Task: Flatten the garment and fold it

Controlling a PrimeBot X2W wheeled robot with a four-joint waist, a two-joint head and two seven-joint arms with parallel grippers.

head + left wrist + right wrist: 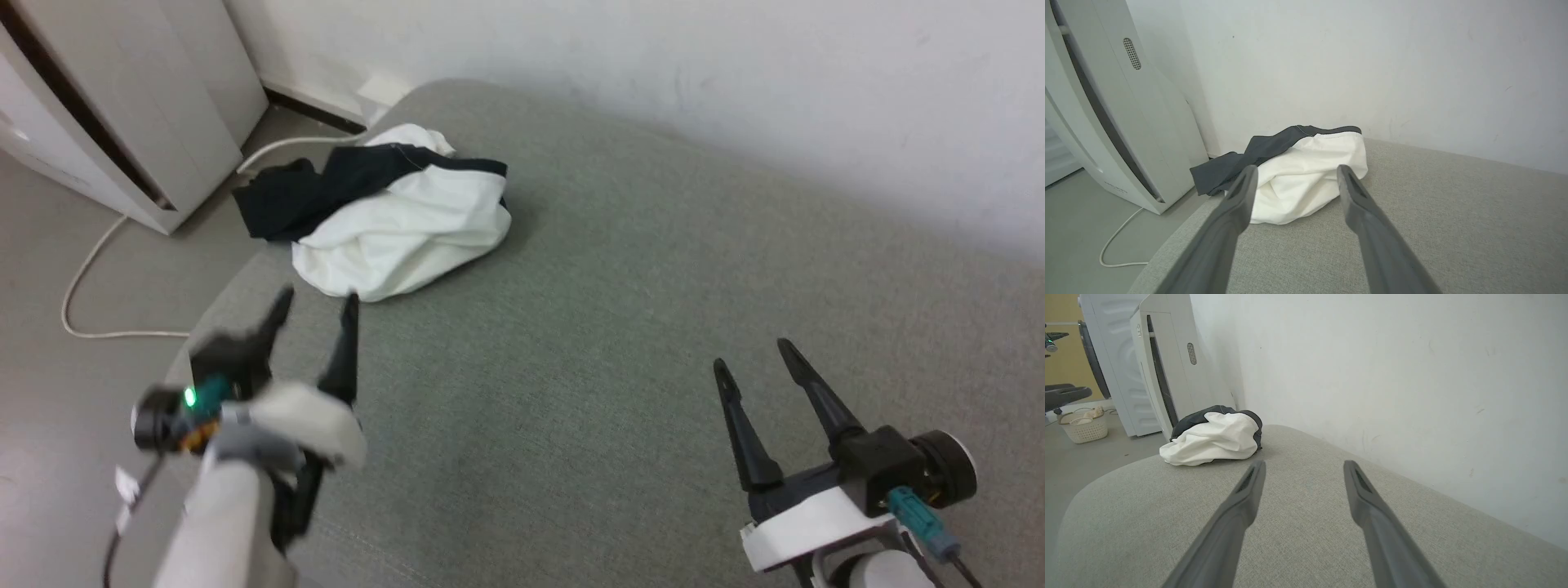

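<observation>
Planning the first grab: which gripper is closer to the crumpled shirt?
The left gripper: its open fingertips lie just short of the garment. The right gripper hovers open over the grey cushion, well away.

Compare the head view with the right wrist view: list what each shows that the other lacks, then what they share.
Head view adds: the left hand, open and blurred, just short of the garment, and a pale cable on the floor.
Right wrist view adds: a white basket on the floor and a yellow wall beyond it.
Shared: the crumpled garment on the grey cushion, the white wall, the white appliance and the open right hand.
</observation>
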